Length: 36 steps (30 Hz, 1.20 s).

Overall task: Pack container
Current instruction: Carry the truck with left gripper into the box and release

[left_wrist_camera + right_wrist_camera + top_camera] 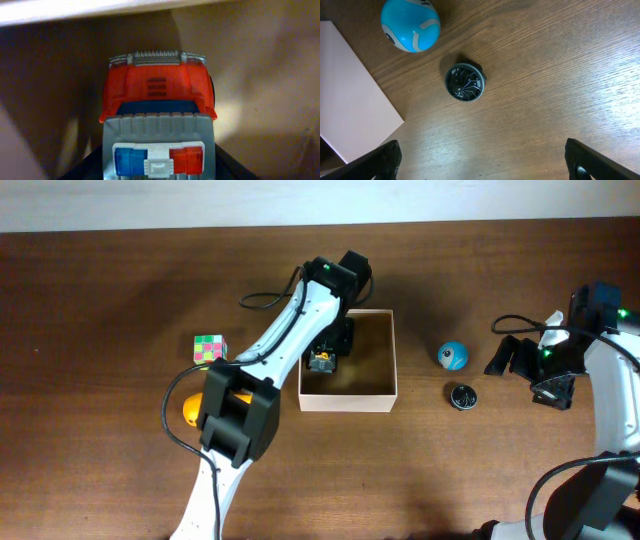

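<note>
The container (372,365), a square white-walled box with a tan inside, stands mid-table. My left gripper (324,352) reaches down into its left half, shut on a red and grey toy truck (322,361). In the left wrist view the truck (157,95), with its blue and red light bar, fills the space between the dark fingers (82,167), and the tan container wall (55,70) surrounds it. My right gripper (530,370) hovers to the right of the container, open and holding nothing; in its own view the right gripper (482,160) stands wide over bare wood.
A blue ball (452,356) and a dark round disc (462,396) lie between the container and my right gripper, and both the ball (410,24) and the disc (465,83) show in the right wrist view. A colourful cube (209,349) and an orange object (190,410) sit to the left.
</note>
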Motion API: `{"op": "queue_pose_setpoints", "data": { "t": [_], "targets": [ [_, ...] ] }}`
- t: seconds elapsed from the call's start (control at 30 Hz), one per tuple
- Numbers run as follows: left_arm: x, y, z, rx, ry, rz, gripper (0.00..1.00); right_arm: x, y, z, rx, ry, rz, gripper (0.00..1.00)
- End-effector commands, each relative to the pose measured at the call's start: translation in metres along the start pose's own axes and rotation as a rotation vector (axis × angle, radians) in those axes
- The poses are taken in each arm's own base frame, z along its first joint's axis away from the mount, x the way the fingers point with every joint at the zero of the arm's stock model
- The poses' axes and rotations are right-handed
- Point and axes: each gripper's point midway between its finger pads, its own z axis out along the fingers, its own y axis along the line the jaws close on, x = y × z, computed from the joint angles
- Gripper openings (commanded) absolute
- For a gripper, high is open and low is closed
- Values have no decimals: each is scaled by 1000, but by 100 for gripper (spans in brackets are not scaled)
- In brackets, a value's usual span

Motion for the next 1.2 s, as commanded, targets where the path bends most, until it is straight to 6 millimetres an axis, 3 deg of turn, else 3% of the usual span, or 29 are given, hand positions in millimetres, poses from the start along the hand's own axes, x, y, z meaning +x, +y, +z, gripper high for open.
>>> {"op": "queue_pose_setpoints", "data": {
  "t": [0.0, 0.17, 0.43, 0.83, 0.87, 0.97, 1.03, 1.17],
  "targets": [
    [-5, -9, -11, 40, -34, -17, 39, -4, 1, -3, -7, -13, -9, 99],
    [2, -45, -14, 173, -15, 16, 39, -4, 1, -3, -7, -13, -9, 99],
    [-4, -89, -20, 231, -106, 48, 39, -4, 1, -3, -7, -13, -9, 99],
    [-8, -96, -9, 186, -140, 18, 41, -5, 1, -3, -7, -15, -10, 99],
    [-9, -97, -9, 188, -142, 18, 49, -5, 1, -3, -7, -15, -10, 99],
    [-11, -96, -9, 182, -155, 16, 59, -5, 1, -3, -7, -15, -10, 99],
    [-13, -94, -9, 173, -162, 15, 72, -5, 1, -3, -7, -15, -10, 99],
    [-13, -93, -9, 164, -167, 14, 81, -5, 1, -3, -7, -15, -10, 99]
  ]
}}
